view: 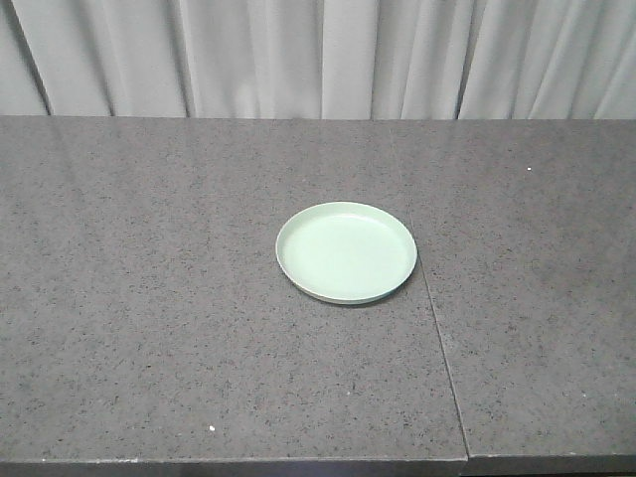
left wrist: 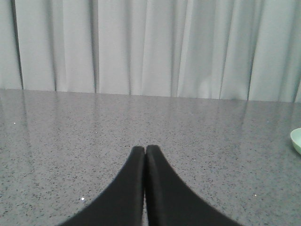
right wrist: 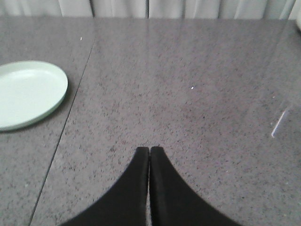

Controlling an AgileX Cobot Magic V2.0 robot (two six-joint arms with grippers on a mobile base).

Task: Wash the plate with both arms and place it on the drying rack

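Note:
The pale mint-green plate point(view: 346, 251) lies flat in the middle of the grey speckled countertop point(view: 149, 318). No arm appears in the front view. In the left wrist view my left gripper point(left wrist: 145, 149) is shut with nothing in it, and only the plate's edge point(left wrist: 296, 140) shows far to its right. My right gripper point(right wrist: 149, 149) is shut and empty too, with the plate point(right wrist: 28, 93) off to its upper left on the counter. The drying rack is out of view.
A seam point(view: 432, 308) runs front to back through the countertop just right of the plate. White curtains point(view: 318, 55) hang behind the counter's far edge. A faint glassy streak point(right wrist: 278, 123) shows at the right of the right wrist view.

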